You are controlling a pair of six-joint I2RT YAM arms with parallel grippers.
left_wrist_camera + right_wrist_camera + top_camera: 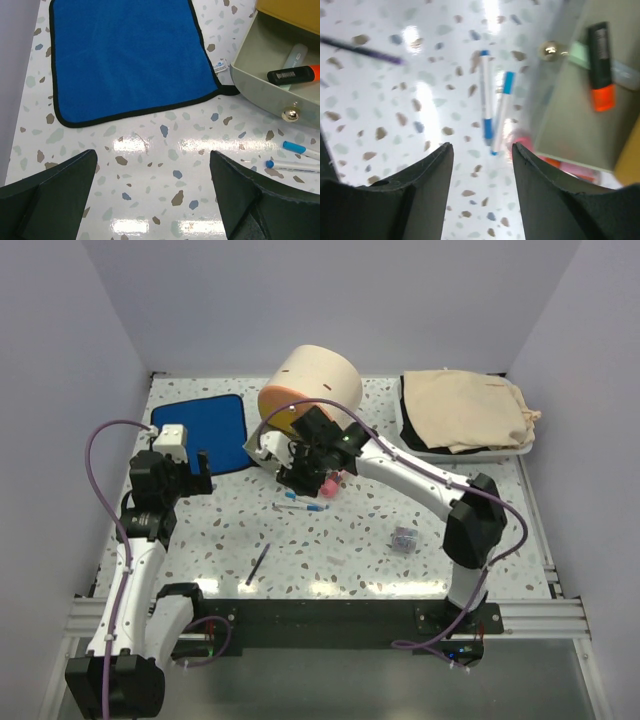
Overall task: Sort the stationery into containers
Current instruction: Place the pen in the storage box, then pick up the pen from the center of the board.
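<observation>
Since the green-and-orange highlighter (292, 75) already lies inside the open grey drawer (260, 95), I judge the next pick to be the two blue-tipped pens (492, 107). They rest side by side on the table just in front of that drawer's knob (291, 114).

The right gripper (482, 150) hangs over the drawer's front, jaws apart with nothing between them. In its wrist view the pens lie directly ahead of the gap. Their long axes run away from the fingers, so they lie across the closing line. That suits a pinch with little turning of the wrist, though the two pens nearly touch and could come up together.

The pink transparent tube (327, 485) lies against the drawer's front, just beside one finger of the right gripper. A descent may nudge it.

The left gripper (152, 154) stands fully open and empty, well to the side of the drawer by the blue cloth (130, 55), so the right arm is the nearer by far.

On the side of the pens away from the drawer the tabletop is bare, giving room to lower and lift. The drawer wall is the one edge to clear on the way in.

Farther from the drawer lie the thin black pen (258, 565) and the tiny purple-grey box (403, 538), both apart from everything else.
</observation>
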